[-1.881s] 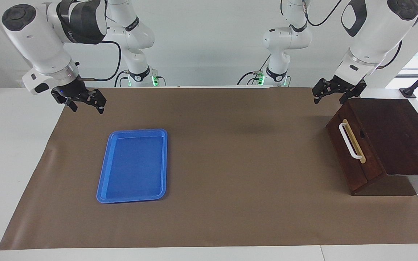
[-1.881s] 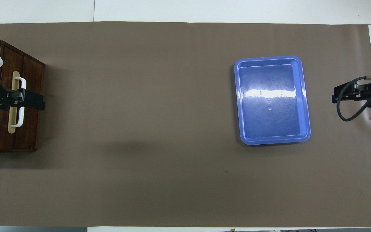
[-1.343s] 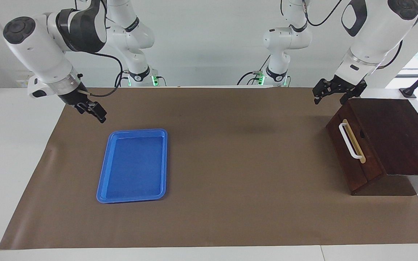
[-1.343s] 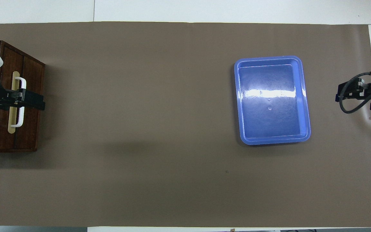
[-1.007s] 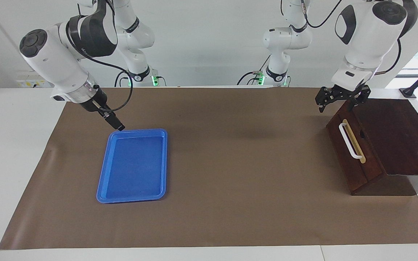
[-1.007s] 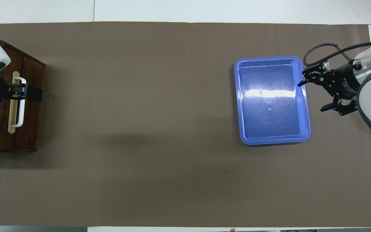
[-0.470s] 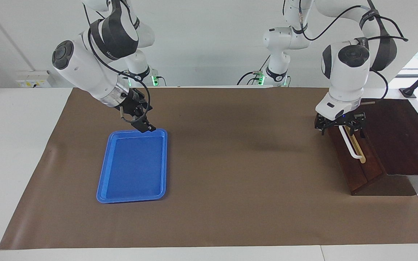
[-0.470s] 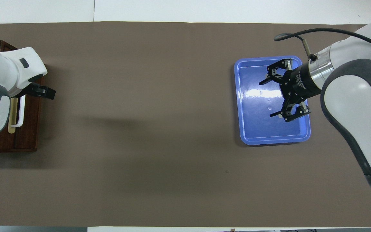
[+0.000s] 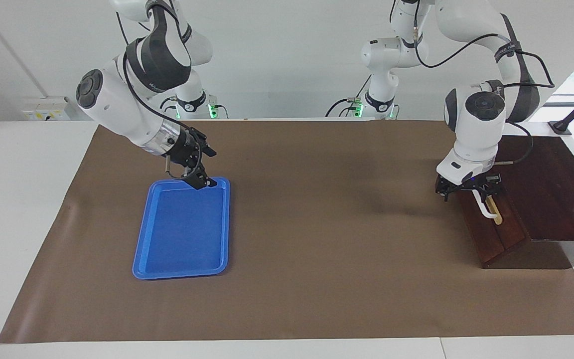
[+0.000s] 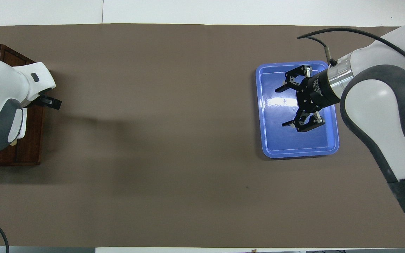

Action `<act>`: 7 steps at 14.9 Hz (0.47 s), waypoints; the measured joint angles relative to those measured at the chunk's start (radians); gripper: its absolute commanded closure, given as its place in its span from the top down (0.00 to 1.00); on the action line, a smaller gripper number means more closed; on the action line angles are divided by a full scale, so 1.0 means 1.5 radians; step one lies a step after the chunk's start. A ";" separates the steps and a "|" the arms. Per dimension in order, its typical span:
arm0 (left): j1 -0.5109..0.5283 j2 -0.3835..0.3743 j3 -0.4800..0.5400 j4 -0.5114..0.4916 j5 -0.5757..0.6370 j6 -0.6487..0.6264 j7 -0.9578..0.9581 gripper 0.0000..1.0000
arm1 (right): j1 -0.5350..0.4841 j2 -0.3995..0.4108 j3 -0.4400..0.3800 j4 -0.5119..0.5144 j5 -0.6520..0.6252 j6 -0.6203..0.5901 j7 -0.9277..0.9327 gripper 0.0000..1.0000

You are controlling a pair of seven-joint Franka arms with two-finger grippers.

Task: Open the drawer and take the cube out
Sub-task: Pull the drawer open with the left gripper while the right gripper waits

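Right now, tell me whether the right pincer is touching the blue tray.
Apart. In the facing view the right pincer, open, hangs high above the blue tray, with nothing held; the overhead view only shows it over the tray.

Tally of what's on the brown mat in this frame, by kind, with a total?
Blue tray: 1
Dark wooden box with its drawer shut: 1
Yellow cube: 0 in view
Total: 2 things
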 measured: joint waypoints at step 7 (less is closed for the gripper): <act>0.018 0.001 0.001 -0.059 0.016 0.059 0.001 1.00 | 0.040 0.026 0.001 -0.002 0.048 0.079 -0.031 0.98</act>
